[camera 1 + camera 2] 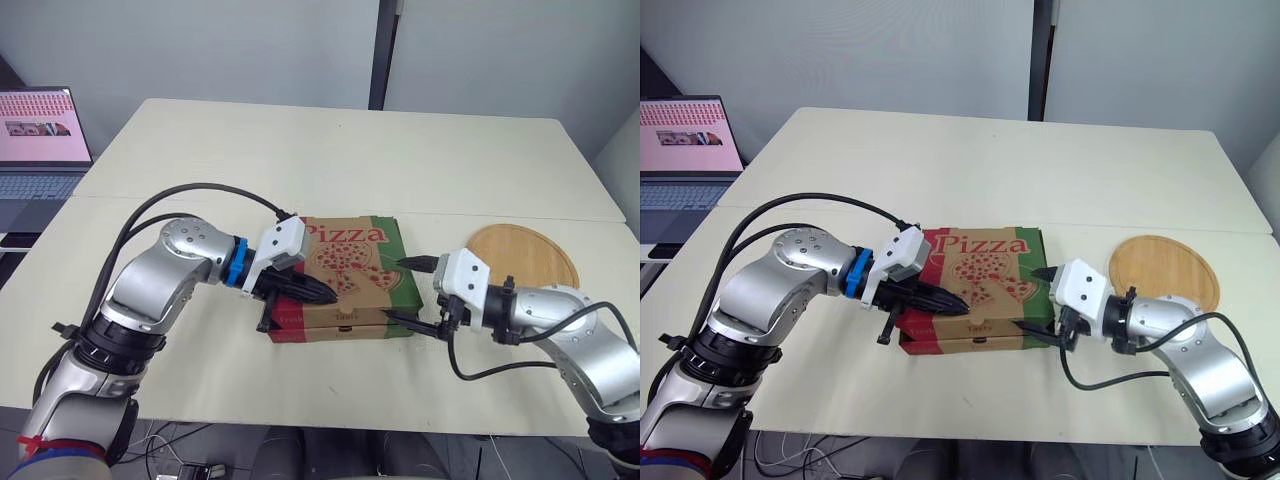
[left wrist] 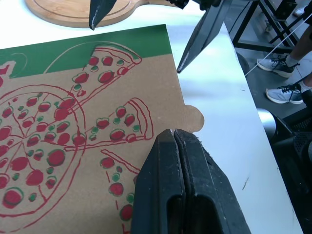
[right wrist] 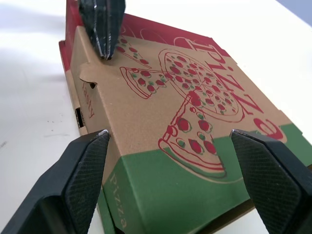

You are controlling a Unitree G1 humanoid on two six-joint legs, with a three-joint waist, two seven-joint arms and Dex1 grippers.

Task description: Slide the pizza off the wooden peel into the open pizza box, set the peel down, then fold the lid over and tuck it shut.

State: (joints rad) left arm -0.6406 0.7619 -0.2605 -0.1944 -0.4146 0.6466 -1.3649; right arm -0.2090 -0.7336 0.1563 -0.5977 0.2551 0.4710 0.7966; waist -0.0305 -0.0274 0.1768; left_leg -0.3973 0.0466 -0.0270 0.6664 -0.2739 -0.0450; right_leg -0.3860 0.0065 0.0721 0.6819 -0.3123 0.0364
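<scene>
Notably, the left wrist view shows the left tool (image 2: pixel 173 132) pinched together, empty, tip on the closed pizza box (image 1: pixel 350 262) beside its tab (image 2: pixel 192 118); the right wrist view, the right tool (image 3: pixel 168 136) spread wide, empty, at the box's green edge. The peel (image 1: pixel 525 255) lies on the tabletop (image 1: pixel 300 160) beyond.

Cream table (image 1: pixel 330 150); closed pizza box (image 1: pixel 352 262) near its front edge; round wooden peel (image 1: pixel 525 252) flat beside the box, on the right.
</scene>
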